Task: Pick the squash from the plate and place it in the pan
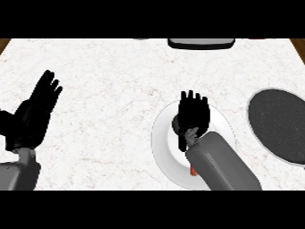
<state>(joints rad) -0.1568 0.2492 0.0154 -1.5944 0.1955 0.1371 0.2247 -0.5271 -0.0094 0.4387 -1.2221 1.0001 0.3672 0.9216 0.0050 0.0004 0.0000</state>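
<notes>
The right hand (193,114) hovers over the white plate (163,147) at lower centre, fingers straight and released; the squash (193,171) shows only as an orange sliver beneath the forearm; the dark pan (283,125) sits at right; the left hand (32,114) rests open at left.

a pale, marbled surface (115,71) with faint veining is seen from above, edged by brown wood at the left and right. a white plate (164,147) is set on it right of centre, partly covered from above. a dark pan (283,125) with a light rim is laid just beside the plate, to the right, its handle pointed toward the near edge. at the far edge, a grey and black object (201,43) is only partly shown.
</notes>
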